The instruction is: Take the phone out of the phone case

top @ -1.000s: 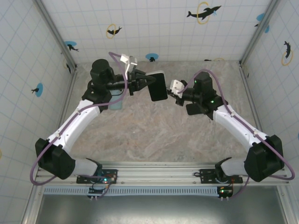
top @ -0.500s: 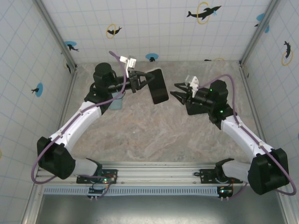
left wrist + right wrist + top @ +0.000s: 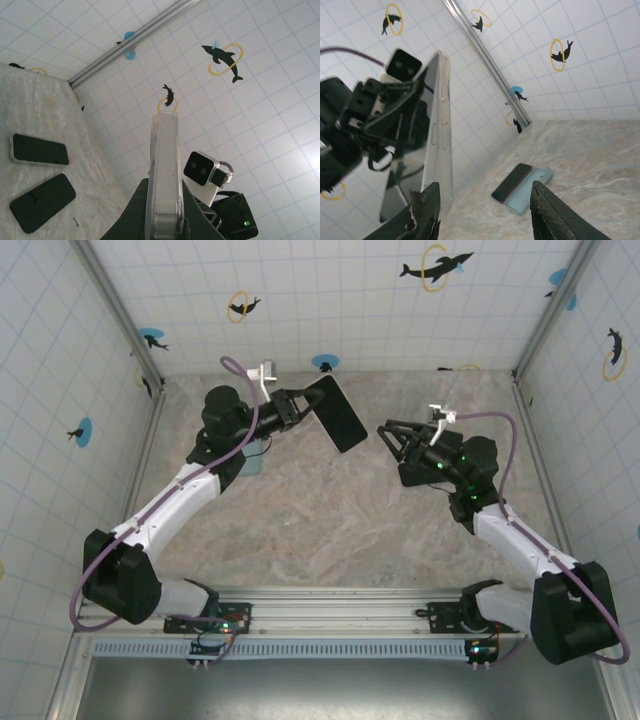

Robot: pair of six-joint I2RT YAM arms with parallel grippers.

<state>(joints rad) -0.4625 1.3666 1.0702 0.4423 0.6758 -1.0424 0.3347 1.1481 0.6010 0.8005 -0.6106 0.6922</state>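
A black phone in a clear phone case (image 3: 336, 412) hangs in the air over the back of the table. My left gripper (image 3: 308, 408) is shut on one end of it. In the left wrist view the cased phone (image 3: 164, 160) stands edge-on between the black fingers (image 3: 135, 210) of the left gripper (image 3: 164, 189). My right gripper (image 3: 392, 440) is open, just right of the phone and pointing at it. Seen from the right wrist, the phone's clear-cased edge (image 3: 440, 135) rises beside the left finger (image 3: 427, 210) of the right gripper (image 3: 490, 215), with nothing between the fingers.
A dark phone (image 3: 512, 182) lies against a light blue case (image 3: 532, 192) on the marble table, under the left arm (image 3: 250, 462). Two more dark phones (image 3: 39, 149) (image 3: 42, 202) lie flat on the table near the right wall. Tiled walls close in the back and sides.
My right gripper has opened, let go of the phone's edge and swung round to point at it. The left gripper has tilted the cased phone and carried it slightly toward the back wall.
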